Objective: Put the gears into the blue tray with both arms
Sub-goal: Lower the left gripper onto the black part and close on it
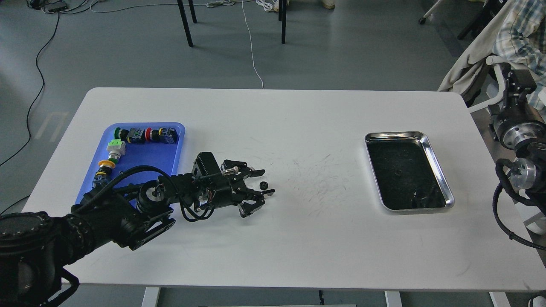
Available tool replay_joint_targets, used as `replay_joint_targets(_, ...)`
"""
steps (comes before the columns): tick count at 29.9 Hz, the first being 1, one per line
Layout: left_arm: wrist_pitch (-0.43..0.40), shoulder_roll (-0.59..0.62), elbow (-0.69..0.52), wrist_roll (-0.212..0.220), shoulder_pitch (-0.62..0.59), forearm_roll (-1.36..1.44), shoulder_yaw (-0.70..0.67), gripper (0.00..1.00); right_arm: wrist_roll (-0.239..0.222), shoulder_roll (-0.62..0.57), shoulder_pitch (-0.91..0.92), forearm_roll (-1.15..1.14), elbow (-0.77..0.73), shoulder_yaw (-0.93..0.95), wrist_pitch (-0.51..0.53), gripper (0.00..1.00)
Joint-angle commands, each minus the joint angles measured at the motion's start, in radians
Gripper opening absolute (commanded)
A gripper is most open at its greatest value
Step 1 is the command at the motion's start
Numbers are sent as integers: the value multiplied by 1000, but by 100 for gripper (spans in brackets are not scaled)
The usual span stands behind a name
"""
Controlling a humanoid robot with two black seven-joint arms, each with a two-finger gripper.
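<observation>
One tiny black gear (263, 185) lies on the white table (298, 238) just right of centre-left. My left gripper (267, 182) is low over the table, open, with its fingers on either side of this gear and a gap showing to each. The blue tray (179, 140) sits at the table's left, behind and left of that gripper; my left arm covers its near right corner. Of my right arm only thick wrist parts (518, 132) and the gripper show at the right edge, off the table.
Several colourful push-button switches (147, 134) lie along the blue tray's far and left sides. A shiny steel tray (431, 147) with black lining sits at the right, with small dark bits (397, 172) hard to make out on the lining.
</observation>
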Motion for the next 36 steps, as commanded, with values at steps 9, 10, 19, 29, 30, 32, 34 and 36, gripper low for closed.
replay_joint_targets(9, 2, -20, 51, 0, 3, 0, 0, 41, 1, 2, -1, -3, 0, -2, 0, 96)
replay_joint_targets(10, 2, -20, 51, 0, 3, 0, 0, 40, 0, 2, -1, -3, 0, -2, 0, 96)
replay_joint_targets(19, 2, -17, 42, 0, 8, -6, 2, 37, 0, 5, -1, -9, -2, -3, 0, 96)
replay_joint_targets(29, 1, -13, 40, 0, 11, -6, 2, 24, 1, 2, 0, -9, -3, -32, 0, 96)
replay_joint_targets(30, 1, -14, 40, 0, 12, -6, 2, 23, 1, 3, 0, -9, -3, -33, 0, 96)
replay_joint_targets(32, 2, -11, 40, 0, 12, -6, 15, 21, 1, 2, 0, -9, -3, -34, 0, 96)
replay_joint_targets(34, 4, -6, 37, 0, 9, -8, 43, 18, 1, 2, 0, -9, -3, -34, 0, 96)
replay_joint_targets(36, 6, -5, 37, 0, 9, -8, 48, 16, 1, 2, 0, -9, -3, -34, 0, 96)
